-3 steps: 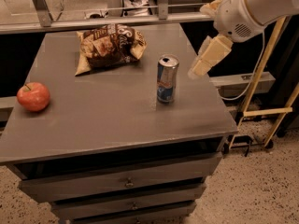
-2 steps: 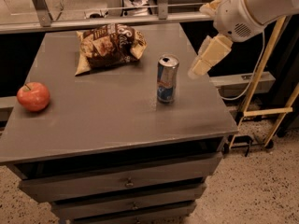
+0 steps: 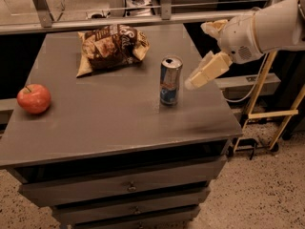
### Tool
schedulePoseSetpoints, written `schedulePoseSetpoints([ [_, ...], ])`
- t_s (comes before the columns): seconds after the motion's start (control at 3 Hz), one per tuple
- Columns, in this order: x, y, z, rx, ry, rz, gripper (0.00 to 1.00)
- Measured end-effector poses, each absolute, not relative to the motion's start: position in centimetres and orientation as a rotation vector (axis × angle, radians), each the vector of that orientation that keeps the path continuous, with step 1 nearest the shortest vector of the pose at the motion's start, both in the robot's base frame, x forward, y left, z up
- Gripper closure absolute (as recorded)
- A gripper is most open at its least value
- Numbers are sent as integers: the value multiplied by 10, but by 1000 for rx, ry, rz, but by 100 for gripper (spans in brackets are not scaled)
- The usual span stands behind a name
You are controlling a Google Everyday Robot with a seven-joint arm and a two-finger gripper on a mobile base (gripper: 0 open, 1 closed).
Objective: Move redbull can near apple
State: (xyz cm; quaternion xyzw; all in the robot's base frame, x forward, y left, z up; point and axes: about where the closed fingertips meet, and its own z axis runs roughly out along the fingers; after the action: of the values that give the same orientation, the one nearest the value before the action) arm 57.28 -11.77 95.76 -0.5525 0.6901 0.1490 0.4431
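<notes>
The redbull can (image 3: 170, 80) stands upright on the grey table top (image 3: 119, 113), right of the middle. The red apple (image 3: 34, 98) sits near the table's left edge, far from the can. My gripper (image 3: 202, 75) hangs from the white arm (image 3: 267, 25) at the upper right. It hovers just right of the can, above the table top, a small gap apart and holding nothing.
A brown snack bag (image 3: 112, 46) lies at the back of the table behind the can. Drawers (image 3: 128, 187) run below the table top. A metal rail (image 3: 119, 20) crosses behind. A yellow ladder frame (image 3: 267, 113) stands to the right.
My gripper has dropped slightly and moved a little closer to the can. The can, apple and bag have not moved.
</notes>
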Motion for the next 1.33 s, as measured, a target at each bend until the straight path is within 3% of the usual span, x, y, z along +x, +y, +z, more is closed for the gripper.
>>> schedulePoseSetpoints([
  [1.33,562,-66,938,-1207,1500,730,0],
])
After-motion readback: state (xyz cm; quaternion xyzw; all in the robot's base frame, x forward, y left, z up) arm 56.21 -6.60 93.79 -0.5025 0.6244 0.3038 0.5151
